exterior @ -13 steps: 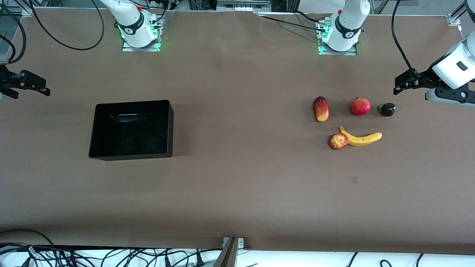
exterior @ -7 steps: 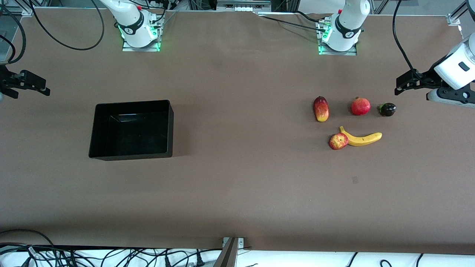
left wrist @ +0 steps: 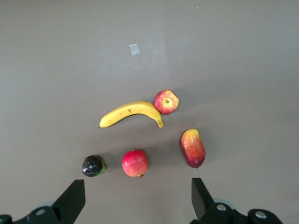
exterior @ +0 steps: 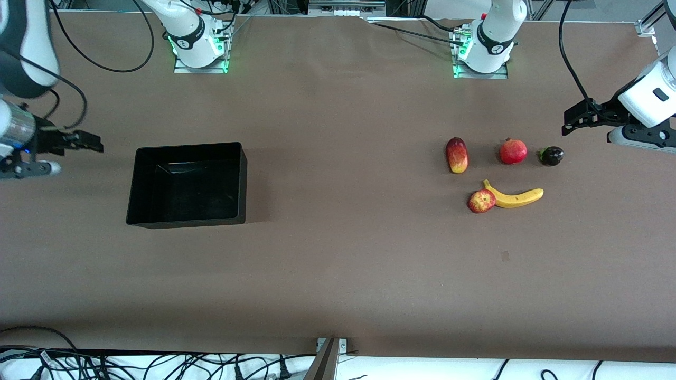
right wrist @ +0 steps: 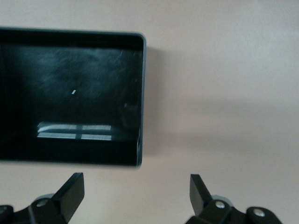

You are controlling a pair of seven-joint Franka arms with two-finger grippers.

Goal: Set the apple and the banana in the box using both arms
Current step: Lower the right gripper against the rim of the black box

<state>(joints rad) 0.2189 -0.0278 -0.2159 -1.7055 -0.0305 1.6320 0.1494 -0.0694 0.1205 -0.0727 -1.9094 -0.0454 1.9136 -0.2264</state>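
Nothing picked yet, this reads as the approach step. Apple [exterior: 481,201] sits on the brown table [exterior: 338,274] toward the left arm's end, touching the stem end of the banana [exterior: 513,197], which curves away toward that end's edge. Farther from the front camera than those two, a row of distractors: oblong red-yellow fruit [exterior: 457,154], plain red round fruit [exterior: 513,151], small dark fruit [exterior: 551,155]. Box [exterior: 142,215] is empty, well apart toward the right arm's end. Left gripper [exterior: 573,121] hangs over the table at the left arm's end edge, near the dark fruit, jaws spread wide, holding nothing; its wrist view looks straight down on the whole fruit cluster. Right gripper [exterior: 94,145] hovers over the table just beside the box's outer wall, jaws wide apart too, empty. Next move likely: right arm moves on over the box toward apple or banana; since they touch, the fingers need to straddle one without nudging the other.
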